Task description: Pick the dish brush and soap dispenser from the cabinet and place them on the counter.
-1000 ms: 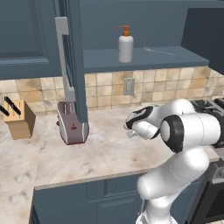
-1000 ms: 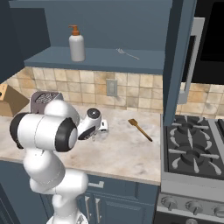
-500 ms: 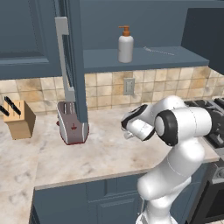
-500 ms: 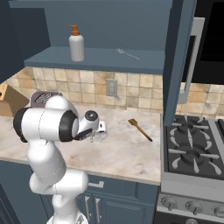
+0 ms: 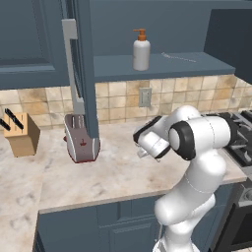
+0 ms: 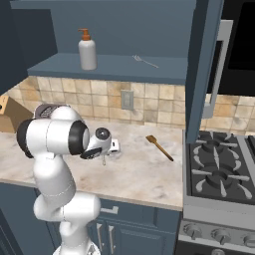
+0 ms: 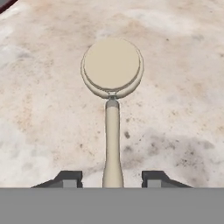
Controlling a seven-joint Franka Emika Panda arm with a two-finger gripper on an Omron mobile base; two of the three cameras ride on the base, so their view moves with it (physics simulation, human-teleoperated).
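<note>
Dish brush: slim pale tan stick handle ending in a small round whitish head; found lying on the counter, head away from the hand, handle running back between the two dark fingertips; judged light, rigid and smooth, apt to roll or slip if pinched near the head; best taken at mid-handle, across its narrow width. Gripper: jaws stood apart on either side of the handle, a clear gap seen on both sides; nothing was clasped; the brush appeared released onto the stone.

Soap dispenser: small white bottle with orange pump top; stood upright on the shelf of the cabinet, well above the counter and well apart from the hand; judged light but top-heavy if bumped, smooth-walled, best taken round the body below the shoulders, not by the pump; not yet fetched.

Thin grey fork: lay on the same shelf, to the right of the bottle. Toaster and knife block: stood on the counter to the left. Orange-brown utensil: lay on the counter near the stove.
</note>
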